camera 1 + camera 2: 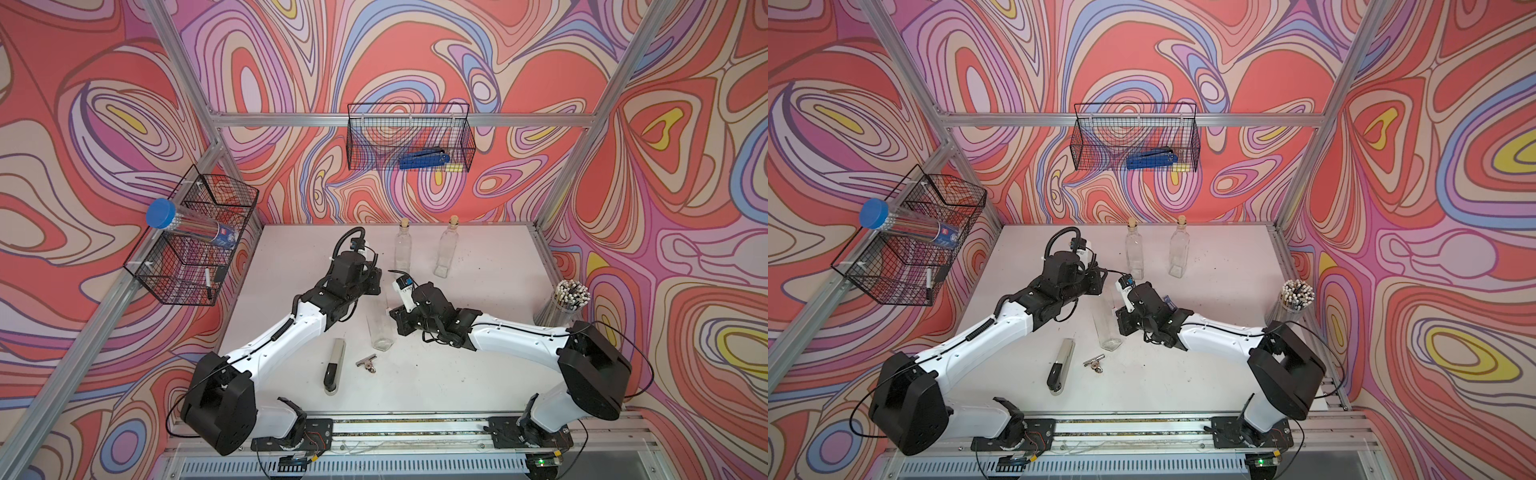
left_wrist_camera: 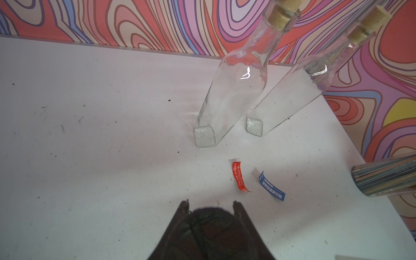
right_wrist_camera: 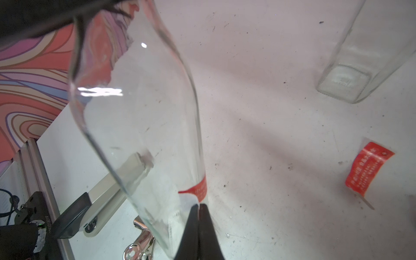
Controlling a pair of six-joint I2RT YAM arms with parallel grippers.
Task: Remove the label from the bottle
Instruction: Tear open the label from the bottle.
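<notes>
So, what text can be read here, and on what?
Black box by the rail: "018019", start unclear.
Blue label on the table: Chinese print, blurred.
Loose red label: Chinese print, too small.
Red label on the bottle: unreadable.
Tube in the basket: logo blurred.

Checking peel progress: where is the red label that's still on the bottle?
In the right wrist view the red label sits partway up the mid-table bottle, right at the right gripper's shut tips.
</notes>
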